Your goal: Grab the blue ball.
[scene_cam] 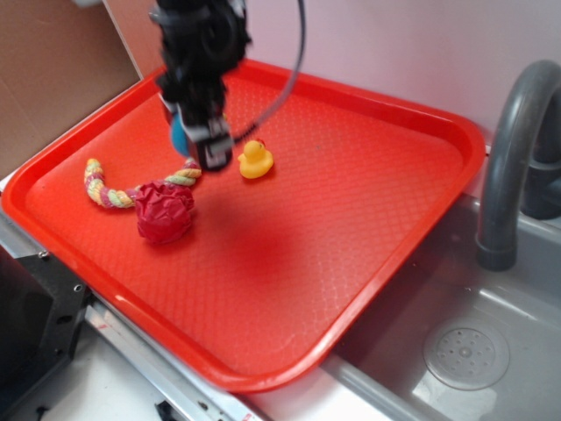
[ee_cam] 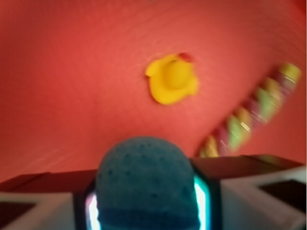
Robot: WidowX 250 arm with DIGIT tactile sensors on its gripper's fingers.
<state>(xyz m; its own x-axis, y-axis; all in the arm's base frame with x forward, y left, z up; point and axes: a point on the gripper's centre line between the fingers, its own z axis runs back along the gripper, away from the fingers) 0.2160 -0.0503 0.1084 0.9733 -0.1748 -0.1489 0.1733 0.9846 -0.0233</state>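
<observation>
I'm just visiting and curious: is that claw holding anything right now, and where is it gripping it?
Yes. The gripper holds the blue ball, one finger pressed on each of its sides, as the wrist view shows.

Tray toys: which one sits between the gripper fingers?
The blue ball, wedged between the gripper fingers. The yellow duck, rope toy and red fabric ball lie free on the tray.
</observation>
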